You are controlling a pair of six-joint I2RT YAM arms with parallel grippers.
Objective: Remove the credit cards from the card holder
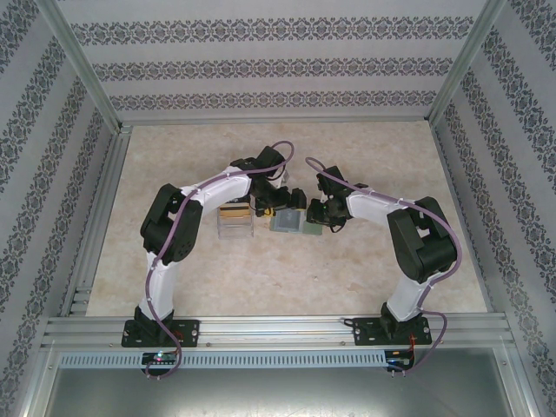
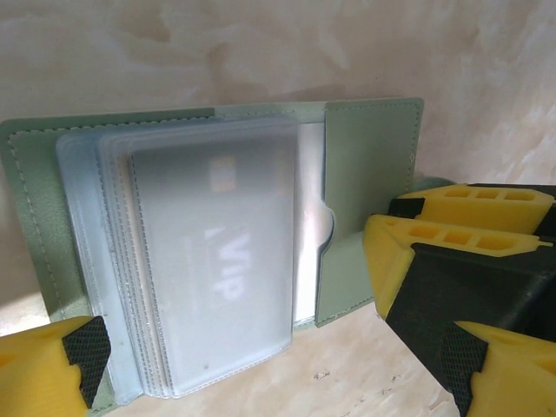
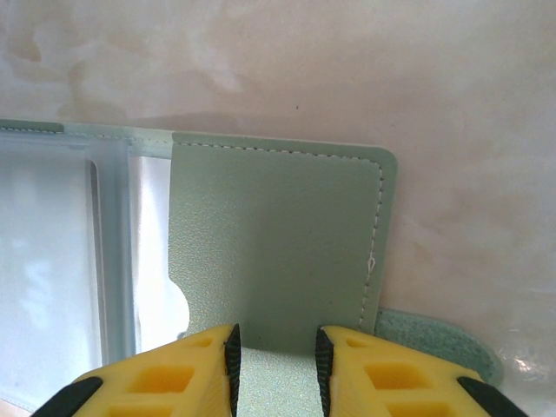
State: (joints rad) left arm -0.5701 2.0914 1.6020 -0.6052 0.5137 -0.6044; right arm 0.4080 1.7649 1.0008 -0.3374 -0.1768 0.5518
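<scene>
Right gripper (image 3: 276, 352) is part open over the pocket flap of the soft grey-green bifold card holder (image 3: 278, 234), lying open on the beige marbled table (image 1: 174, 269). Left gripper (image 2: 274, 369), jaws spread, is straddling frosted sleeves (image 2: 87, 217) covering a stiff VIP-lettered credit card (image 2: 217, 261); closing here is risking grabbing sleeves and dragging the holder loose

Beige marbled table (image 1: 174, 278) enclosed by patterned walls (image 1: 261, 69) and aluminium rails (image 1: 278, 326).
</scene>
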